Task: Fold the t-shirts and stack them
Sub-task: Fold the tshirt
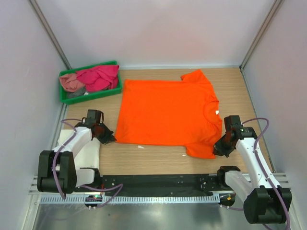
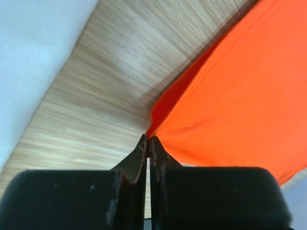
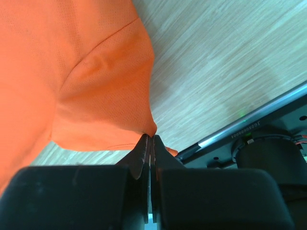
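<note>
Fabric of the orange t-shirt (image 1: 165, 112) is spread flat on the worktop (image 1: 144, 160), hem left, collar right. Its near-left hem corner is gripped by the closed left jaws, its near sleeve by the closed right jaws; the far edge lies straight beyond both.

Green plastic tray (image 1: 91, 96) far left, wooden table (image 1: 158, 157), white walls (image 1: 158, 28)

Your top view looks down on the whole counter (image 1: 158, 160) from behind; both wrist views sit close behind their jaws, sharing the orange t-shirt (image 1: 168, 112) ahead.
</note>
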Robot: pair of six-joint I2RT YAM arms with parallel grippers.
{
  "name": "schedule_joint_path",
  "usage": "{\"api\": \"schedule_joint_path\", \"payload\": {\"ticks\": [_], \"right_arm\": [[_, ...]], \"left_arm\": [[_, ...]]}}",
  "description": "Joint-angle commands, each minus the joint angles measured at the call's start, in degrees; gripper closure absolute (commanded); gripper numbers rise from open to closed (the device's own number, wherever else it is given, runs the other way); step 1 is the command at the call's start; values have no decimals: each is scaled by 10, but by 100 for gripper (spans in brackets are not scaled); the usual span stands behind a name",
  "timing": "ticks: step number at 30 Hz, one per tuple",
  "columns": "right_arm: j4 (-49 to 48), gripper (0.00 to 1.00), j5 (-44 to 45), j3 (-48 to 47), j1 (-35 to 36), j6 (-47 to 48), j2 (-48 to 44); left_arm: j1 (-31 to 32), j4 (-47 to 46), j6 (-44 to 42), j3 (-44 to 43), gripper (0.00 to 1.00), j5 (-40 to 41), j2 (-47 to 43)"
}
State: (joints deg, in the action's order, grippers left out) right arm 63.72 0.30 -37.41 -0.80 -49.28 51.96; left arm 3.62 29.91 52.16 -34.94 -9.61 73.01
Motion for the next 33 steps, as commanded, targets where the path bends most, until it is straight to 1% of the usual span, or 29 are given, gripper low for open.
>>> {"api": "schedule_joint_path", "payload": {"ticks": [1,4,5,10,15,20,21,29,33], "right_arm": [[31,99,4,-30,3,23,-6],[23,99,4,-56,3,35,7],[14,99,5,-73,2,39,23],[-12,99,5,-159,2,57,95],[-54,99,6,-210,-5,74,156],[-91,99,5,-265,-17,97,240],[-100,99,-11,-275,-26,101,261],[-127,99,-33,-319,-41,118,343],[-136,99,-28,-331,-42,125,370]], "left_arm": [[-3,39,-7,0,100,15,-37],[-2,62,-25,-20,100,20,-52],[-2,72,-31,-34,100,23,-52],[-3,64,-74,-85,100,7,-23],[-2,63,-104,-164,100,4,40],[1,60,-116,-248,100,-7,122],[1,60,-117,-267,100,-11,143],[4,61,-116,-341,100,-18,236],[6,73,-121,-377,100,-21,273]]}}
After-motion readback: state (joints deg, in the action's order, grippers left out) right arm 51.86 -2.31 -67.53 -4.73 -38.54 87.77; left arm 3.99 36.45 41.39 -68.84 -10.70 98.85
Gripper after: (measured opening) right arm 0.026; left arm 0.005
